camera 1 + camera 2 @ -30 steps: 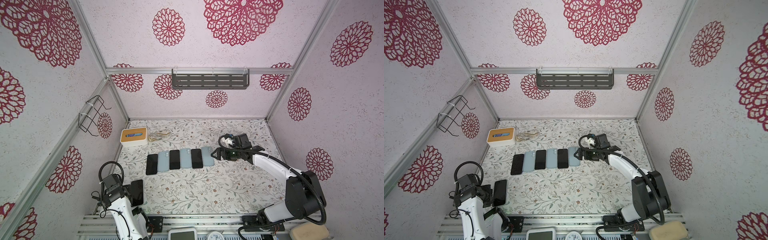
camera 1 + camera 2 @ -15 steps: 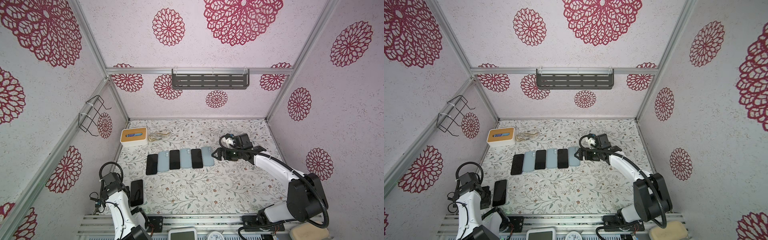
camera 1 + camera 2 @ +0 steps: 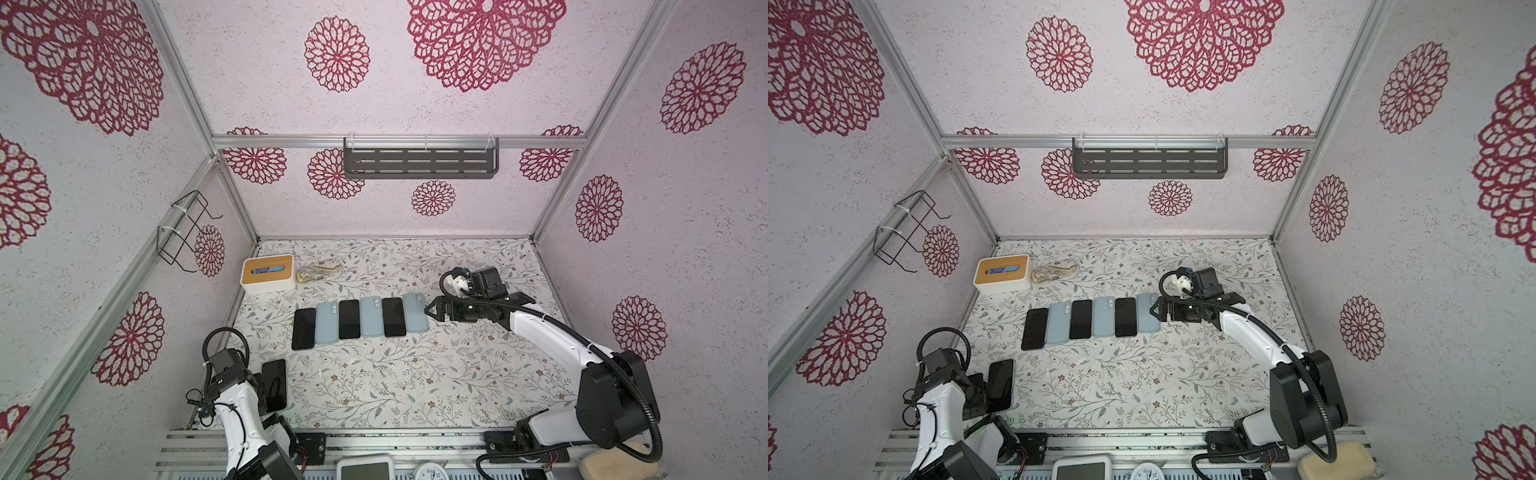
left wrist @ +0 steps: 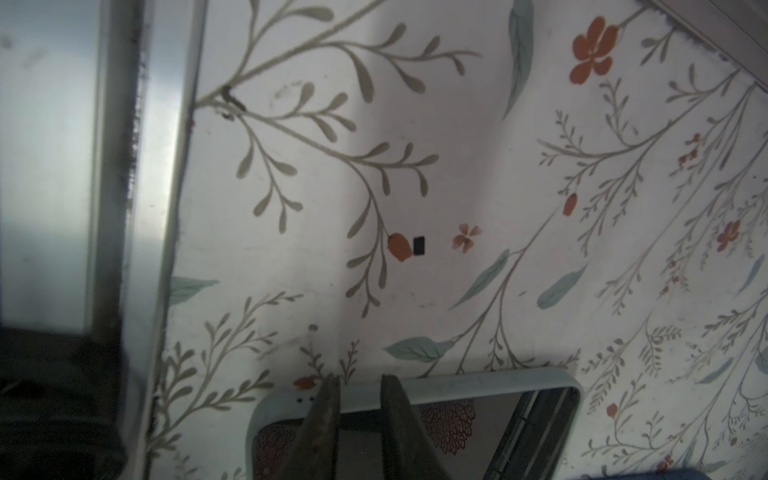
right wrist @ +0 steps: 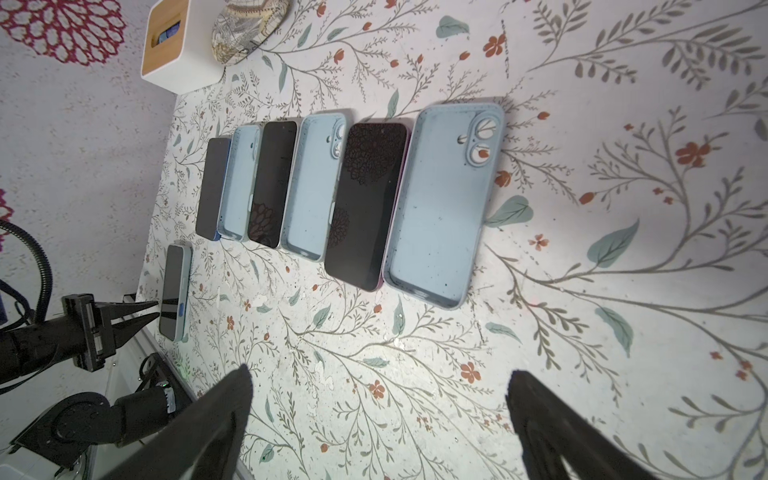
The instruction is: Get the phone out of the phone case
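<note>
Near the front-left corner of the floral-printed worktop [image 3: 457, 374] lies the phone [image 3: 274, 384]. It sits inside its pale blue phone case [image 4: 478, 380], whose soft rounded rim frames a glossy dark screen that mirrors the wall pattern. The left gripper [image 4: 360, 380] sits at that case's edge with its jaws drawn almost together, leaving a slim gap. Whether they pinch the rim cannot be told, and the wrist view cuts off most of the phone. Across the middle of the worktop runs a tight row of three bare phones [image 5: 365, 203] alternating with three empty cases [image 5: 440, 199]. The cases are matte light blue trays with round camera cut-outs, and their insides are flecked with dark specks. The right gripper [image 5: 380, 374] hovers just off the row's right end, spread wide and holding nothing. At the back-left corner stands a white box [image 3: 268, 287] with a wooden lid. Something blue shows through its slot but is too small to identify. Beside the box lies a crumpled patterned bundle [image 3: 316, 271].
</note>
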You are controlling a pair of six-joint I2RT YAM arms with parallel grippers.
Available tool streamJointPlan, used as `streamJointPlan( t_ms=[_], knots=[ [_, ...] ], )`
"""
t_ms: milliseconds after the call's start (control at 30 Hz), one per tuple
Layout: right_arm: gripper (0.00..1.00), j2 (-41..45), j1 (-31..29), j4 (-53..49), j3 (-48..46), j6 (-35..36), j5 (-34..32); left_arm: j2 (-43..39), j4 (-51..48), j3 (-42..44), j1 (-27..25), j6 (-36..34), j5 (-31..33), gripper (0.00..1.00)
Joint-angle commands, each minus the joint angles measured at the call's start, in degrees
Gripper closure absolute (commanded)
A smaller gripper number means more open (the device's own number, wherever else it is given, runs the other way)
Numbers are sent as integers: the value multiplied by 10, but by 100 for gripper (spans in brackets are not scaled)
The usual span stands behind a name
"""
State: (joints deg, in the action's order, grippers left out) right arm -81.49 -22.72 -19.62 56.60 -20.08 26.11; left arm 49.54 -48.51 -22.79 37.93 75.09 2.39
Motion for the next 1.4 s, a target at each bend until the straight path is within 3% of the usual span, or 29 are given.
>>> streamJointPlan(
  t_ms=[0,133,400,600,667,733,833,900,933,1233,1367],
  knots=[
    [1,13,-3,2,8,8,-1,4,23,20,-5,17,-44,79],
    [1,10,-3,4,11,7,0,1,30,20,-35,34,-51,80],
    [1,6,-3,11,11,7,1,9,52,11,-154,101,-24,81],
    [1,9,-3,10,2,9,0,25,52,2,-167,72,-41,83],
    [1,13,-3,12,-1,8,2,3,9,-24,-180,55,-26,82],
    [1,16,-3,15,-4,8,2,-28,-26,-46,-201,45,-7,73],
    [1,16,-3,20,-7,7,3,-69,-63,-69,-237,37,9,45],
    [1,15,-3,24,-9,6,6,-82,-89,-83,-258,30,30,21],
    [1,15,-3,28,-11,5,8,-83,-95,-90,-270,19,39,2],
    [1,-2,-3,71,-17,-14,30,59,-75,-122,-377,-58,91,3],
    [1,-5,-3,78,-15,-16,37,124,-74,-144,-397,-113,106,3]
  ],
)
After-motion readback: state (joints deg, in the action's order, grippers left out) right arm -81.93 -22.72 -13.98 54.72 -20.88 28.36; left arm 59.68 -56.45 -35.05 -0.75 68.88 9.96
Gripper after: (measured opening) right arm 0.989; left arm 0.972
